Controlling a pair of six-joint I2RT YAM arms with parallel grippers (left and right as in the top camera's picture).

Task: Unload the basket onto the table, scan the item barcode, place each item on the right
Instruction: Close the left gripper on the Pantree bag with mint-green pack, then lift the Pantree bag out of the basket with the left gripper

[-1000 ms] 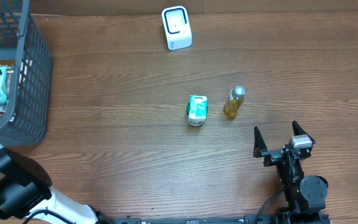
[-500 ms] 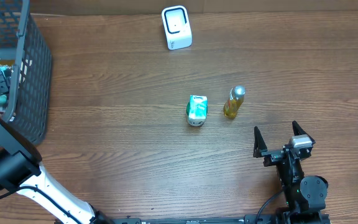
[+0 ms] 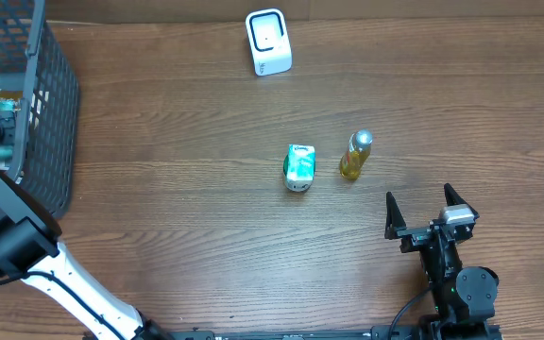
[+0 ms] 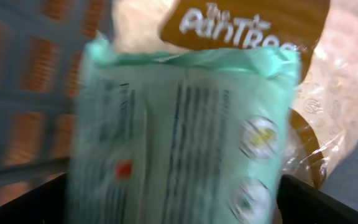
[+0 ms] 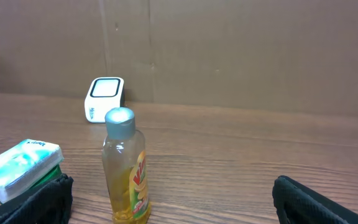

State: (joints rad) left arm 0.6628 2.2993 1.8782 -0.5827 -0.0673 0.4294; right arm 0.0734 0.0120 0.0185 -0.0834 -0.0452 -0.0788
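A: Left gripper [image 4: 179,202] has advanced deeper into the wire basket [image 3: 50,113]; jaws wide, a green packet [image 4: 179,124] lies between them, not gripped.
B: Right gripper [image 3: 418,192]?
A: Wide, idle. Packet in basket, white scanner [image 3: 268,42] well apart; scan pending.

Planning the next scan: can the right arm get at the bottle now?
Likely yes: the bottle stands just ahead of the open right hand, nothing between them; the carton sits aside.
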